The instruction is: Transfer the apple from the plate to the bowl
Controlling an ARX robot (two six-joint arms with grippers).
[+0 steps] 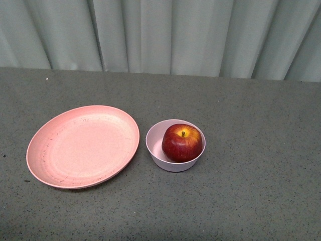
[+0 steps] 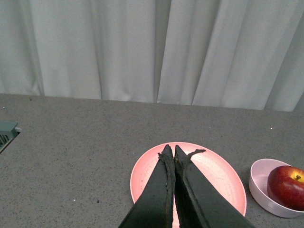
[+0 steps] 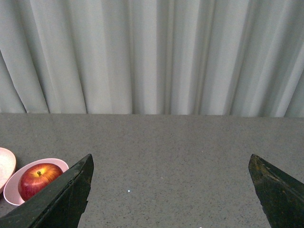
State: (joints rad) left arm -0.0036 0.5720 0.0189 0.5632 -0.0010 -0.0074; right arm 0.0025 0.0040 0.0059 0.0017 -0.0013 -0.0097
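The dark-red apple (image 1: 182, 142) with a yellow patch at its stem sits inside the small pale pink bowl (image 1: 156, 150), just right of the wide salmon-pink plate (image 1: 83, 146), which holds nothing. Neither arm shows in the front view. In the left wrist view my left gripper (image 2: 171, 151) is shut and empty, raised over the plate (image 2: 218, 175), with the bowl (image 2: 260, 183) and apple (image 2: 286, 187) off to one side. In the right wrist view my right gripper (image 3: 171, 161) is open wide and empty over bare table, the apple (image 3: 39, 179) in the bowl (image 3: 10, 190) beside one finger.
The grey speckled table (image 1: 251, 191) runs back to a pale curtain (image 1: 160, 35). A grey-green object (image 2: 6, 130) shows at the edge of the left wrist view.
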